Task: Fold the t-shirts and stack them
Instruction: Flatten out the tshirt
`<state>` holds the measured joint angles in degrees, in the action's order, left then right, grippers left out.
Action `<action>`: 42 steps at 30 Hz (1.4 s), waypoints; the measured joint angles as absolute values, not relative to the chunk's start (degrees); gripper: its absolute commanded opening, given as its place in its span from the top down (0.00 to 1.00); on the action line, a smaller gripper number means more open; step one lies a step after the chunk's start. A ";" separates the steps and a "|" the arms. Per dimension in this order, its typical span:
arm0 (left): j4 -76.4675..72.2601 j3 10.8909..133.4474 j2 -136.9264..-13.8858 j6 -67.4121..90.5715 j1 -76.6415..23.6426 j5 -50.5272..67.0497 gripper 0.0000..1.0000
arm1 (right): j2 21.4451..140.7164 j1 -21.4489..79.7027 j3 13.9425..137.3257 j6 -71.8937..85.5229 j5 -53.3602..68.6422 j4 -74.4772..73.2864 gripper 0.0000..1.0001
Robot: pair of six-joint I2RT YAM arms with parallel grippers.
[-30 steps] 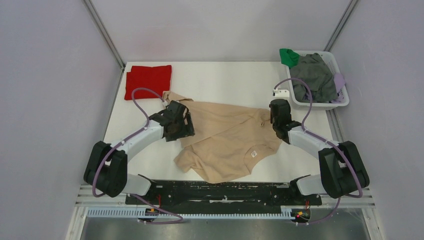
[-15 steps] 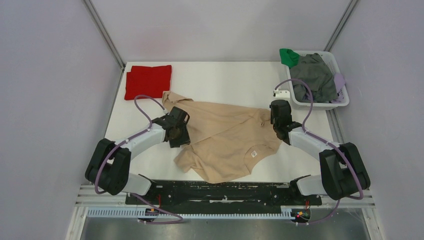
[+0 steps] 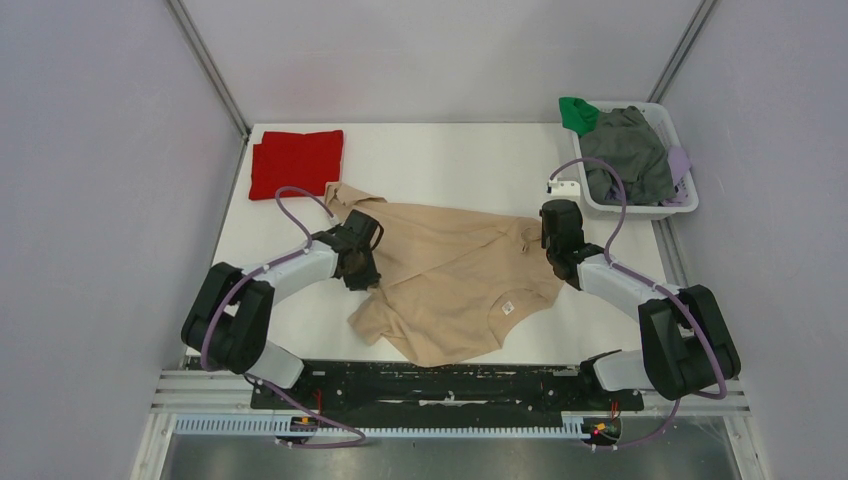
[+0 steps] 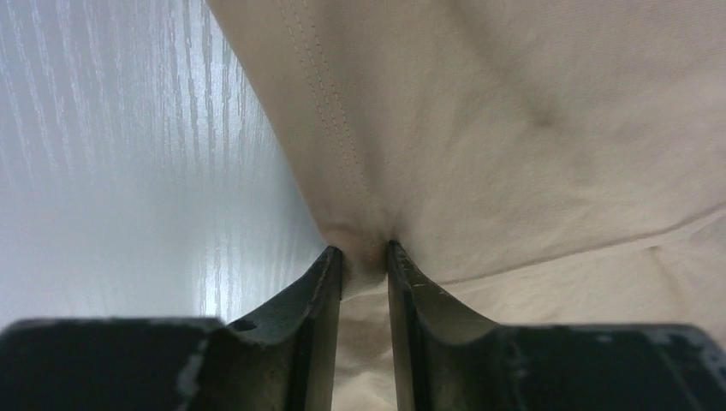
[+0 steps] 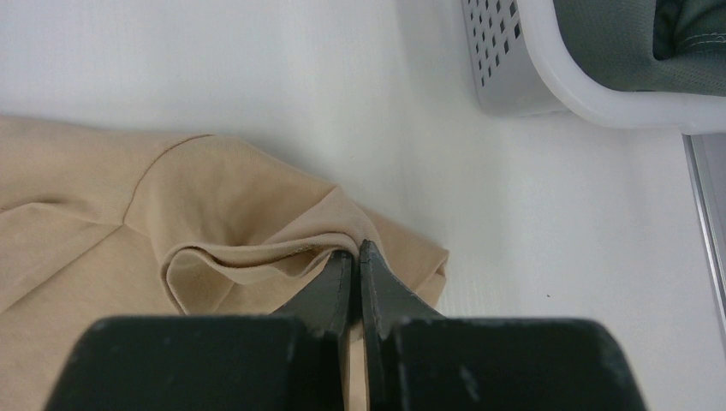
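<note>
The beige t-shirt (image 3: 450, 275) lies spread and rumpled in the middle of the white table, its small white neck label facing up near the front. My left gripper (image 3: 361, 271) sits at the shirt's left edge, and the left wrist view shows the jaws (image 4: 364, 253) pinching a bunched fold of the beige cloth (image 4: 514, 128). At the shirt's right corner, my right gripper (image 3: 552, 250) is shut on a folded edge of the cloth (image 5: 240, 197), fingertips together (image 5: 355, 250). The red t-shirt (image 3: 296, 162) rests folded to a rectangle at the table's far left.
A white laundry basket (image 3: 655, 208) with grey, green and lilac clothes stands at the far right; its perforated wall (image 5: 548, 86) is close beyond the right gripper. Grey walls enclose the table on three sides.
The left gripper has narrowed from wide open onto the shirt's left edge, and its arm has drawn slightly nearer and lower. The right arm and both shirts have stayed put.
</note>
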<state>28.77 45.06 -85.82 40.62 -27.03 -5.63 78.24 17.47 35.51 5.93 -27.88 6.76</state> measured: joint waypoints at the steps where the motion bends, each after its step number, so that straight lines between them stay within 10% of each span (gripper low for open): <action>1: 28.56 45.15 -85.95 40.62 -27.03 -5.65 0.78 | 78.24 17.47 35.51 5.93 -27.88 6.74 1.00; 4: 28.64 45.21 -86.00 40.62 -27.03 -5.82 0.98 | 78.24 17.45 35.51 5.91 -27.92 6.66 1.00; 30: 21.87 51.09 -60.51 40.21 -27.07 -11.55 0.98 | 63.61 17.45 36.93 3.84 -26.28 4.45 1.00; 42: 17.96 75.46 -47.00 31.44 -27.07 -21.39 0.98 | 42.13 17.45 61.32 -2.15 -18.13 -4.80 1.00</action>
<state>17.96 75.46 -47.00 31.44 -27.07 -21.39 42.13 17.45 61.32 -2.15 -18.13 -4.80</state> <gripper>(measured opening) 0.034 0.023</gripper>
